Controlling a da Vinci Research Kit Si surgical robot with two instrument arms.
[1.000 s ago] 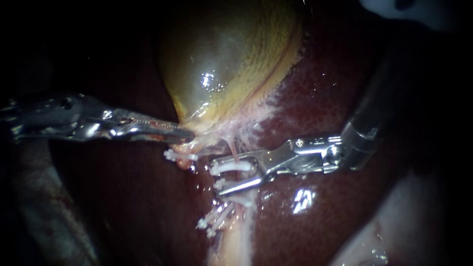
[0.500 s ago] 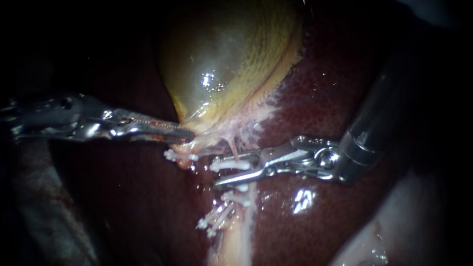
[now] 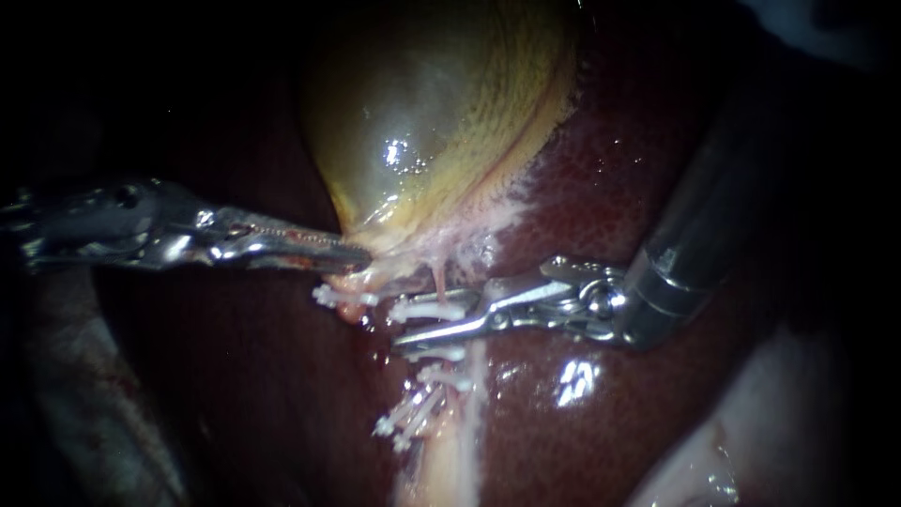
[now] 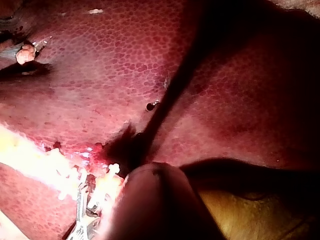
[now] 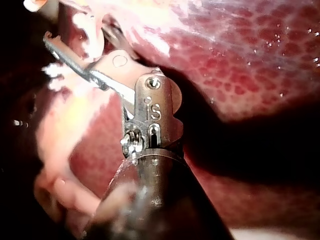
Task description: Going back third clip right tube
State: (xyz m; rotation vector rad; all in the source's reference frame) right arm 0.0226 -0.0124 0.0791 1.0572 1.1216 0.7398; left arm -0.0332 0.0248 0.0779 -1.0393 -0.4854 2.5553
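Jaws of the right instrument [image 3: 405, 327] are open around a clip [image 3: 432, 308]. Backing off is called for.

The endoscope looks from close by straight onto the clips [image 3: 427, 361] just beside the gallbladder [image 3: 432, 122]. Both wrist cameras sit even nearer, each aimed at those same clips, which all three views share.

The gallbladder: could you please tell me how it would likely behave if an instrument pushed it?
The gallbladder looks taut and glossy, so probably slippery and yielding rather than stiff. Its neck, gripped by the left instrument, looks thin, likely fragile.
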